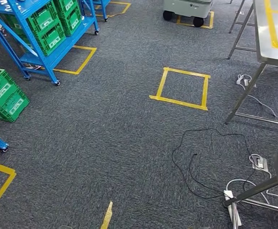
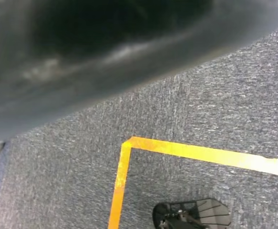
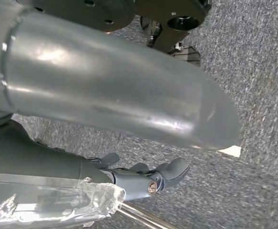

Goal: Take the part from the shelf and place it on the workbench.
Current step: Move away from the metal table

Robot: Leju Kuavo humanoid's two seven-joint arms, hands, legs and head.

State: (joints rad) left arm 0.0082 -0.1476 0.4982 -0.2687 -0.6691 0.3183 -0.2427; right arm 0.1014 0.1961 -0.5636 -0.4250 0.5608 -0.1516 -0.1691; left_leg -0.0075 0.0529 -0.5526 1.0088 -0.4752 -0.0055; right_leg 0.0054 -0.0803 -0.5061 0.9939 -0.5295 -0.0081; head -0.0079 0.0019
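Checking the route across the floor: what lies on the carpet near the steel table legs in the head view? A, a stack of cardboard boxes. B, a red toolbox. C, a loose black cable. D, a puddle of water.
C: a loose black cable loops over the grey carpet beside the steel table legs.

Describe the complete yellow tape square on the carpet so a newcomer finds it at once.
Start in the head view at the steel workbench on the right, then look to the carpet just left of its legs. The yellow tape square lies there, standing alone in open floor. Unlike the other tape outlines, all four sides show and nothing stands in it.
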